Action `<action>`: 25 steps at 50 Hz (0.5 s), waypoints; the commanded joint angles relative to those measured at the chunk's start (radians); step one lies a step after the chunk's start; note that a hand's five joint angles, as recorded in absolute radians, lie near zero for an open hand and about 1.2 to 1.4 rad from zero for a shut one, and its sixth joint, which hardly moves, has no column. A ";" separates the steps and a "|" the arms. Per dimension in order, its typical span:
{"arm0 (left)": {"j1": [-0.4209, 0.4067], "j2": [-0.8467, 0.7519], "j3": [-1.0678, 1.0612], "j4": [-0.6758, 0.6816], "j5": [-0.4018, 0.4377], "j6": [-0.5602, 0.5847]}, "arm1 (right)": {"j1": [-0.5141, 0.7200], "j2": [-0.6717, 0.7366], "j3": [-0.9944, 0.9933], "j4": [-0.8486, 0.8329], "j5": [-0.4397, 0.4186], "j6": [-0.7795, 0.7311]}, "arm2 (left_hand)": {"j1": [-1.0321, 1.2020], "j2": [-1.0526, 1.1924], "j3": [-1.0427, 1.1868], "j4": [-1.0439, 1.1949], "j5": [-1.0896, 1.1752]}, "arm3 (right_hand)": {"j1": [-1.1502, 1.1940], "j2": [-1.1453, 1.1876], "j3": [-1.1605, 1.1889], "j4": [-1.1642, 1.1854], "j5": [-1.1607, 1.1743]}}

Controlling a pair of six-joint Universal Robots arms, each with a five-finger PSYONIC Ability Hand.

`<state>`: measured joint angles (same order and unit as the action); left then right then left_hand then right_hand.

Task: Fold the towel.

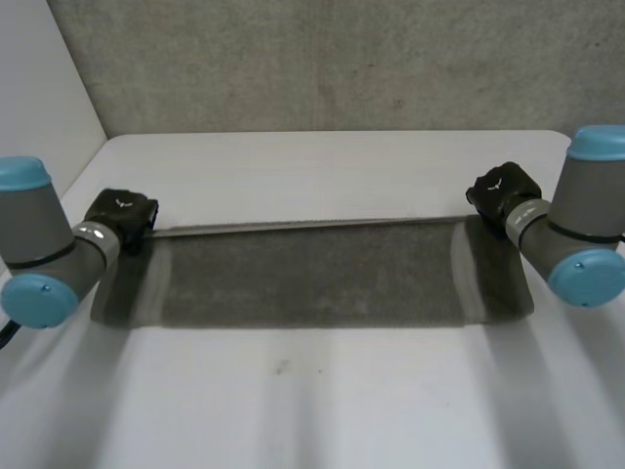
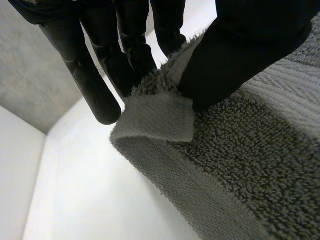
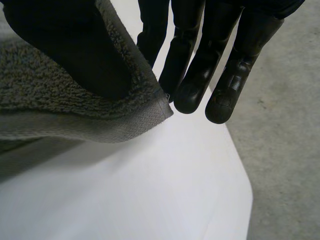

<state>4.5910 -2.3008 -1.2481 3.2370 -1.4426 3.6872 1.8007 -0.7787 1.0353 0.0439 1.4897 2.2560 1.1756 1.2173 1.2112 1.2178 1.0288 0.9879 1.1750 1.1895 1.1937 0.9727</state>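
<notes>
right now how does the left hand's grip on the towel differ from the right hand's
The left hand holds the far left corner of the towel, the right hand the far right corner. At the left hand the corner is folded over; at the right hand it curves and sticks out in a point. Both pinch it between thumb and fingers.

One towel [image 1: 312, 274], one table [image 1: 322, 401], two robot hands [image 1: 122, 217] [image 1: 503, 191].
</notes>
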 commanded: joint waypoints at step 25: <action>-0.081 0.275 -0.301 0.130 -0.010 -0.019 | -0.039 -0.330 0.188 -0.123 -0.094 0.368 | -1.001 -1.043 -1.037 -1.043 -1.029 | -0.813 -1.000 -1.015 -1.019 -0.973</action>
<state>4.5215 -2.1670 -1.4168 3.3681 -1.4575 3.6869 1.8085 -0.9419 1.0971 -0.1923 1.4810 2.5155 0.1787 0.1665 0.1677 0.1687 0.0270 0.2210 0.2372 0.2165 0.2364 0.0725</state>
